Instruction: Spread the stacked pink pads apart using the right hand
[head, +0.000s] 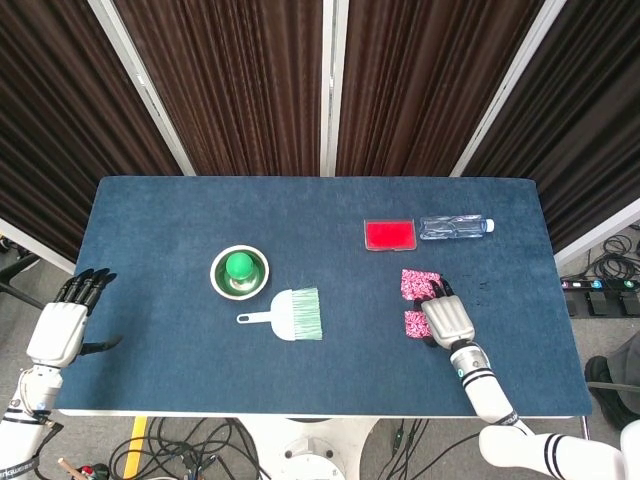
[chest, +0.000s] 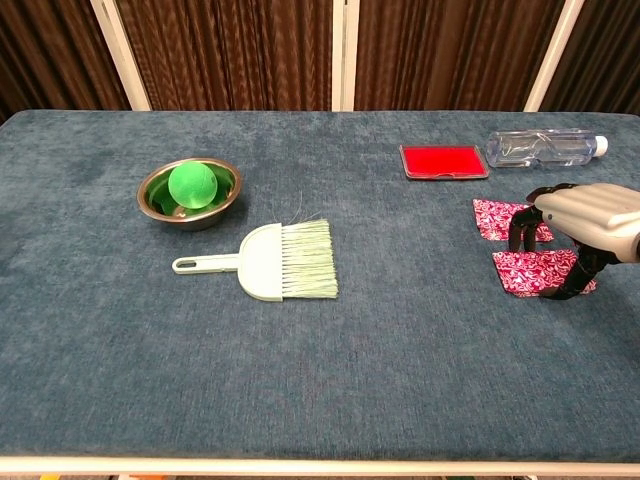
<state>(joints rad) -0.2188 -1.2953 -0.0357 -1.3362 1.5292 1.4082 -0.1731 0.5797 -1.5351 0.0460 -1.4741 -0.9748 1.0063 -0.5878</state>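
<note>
Two pink patterned pads lie apart at the table's right. The far pad lies flat with a narrow strip of cloth between it and the near pad. My right hand arches over the near pad. Its fingertips come down at the gap between the pads, and its thumb rests on the near pad's right part. The pad stays flat on the cloth, not lifted. My left hand hovers over the table's left edge, fingers stretched out, holding nothing.
A red flat case and a clear plastic bottle on its side lie behind the pads. A small hand brush and a metal bowl with a green ball sit at mid-table. The table's right edge is near my right hand.
</note>
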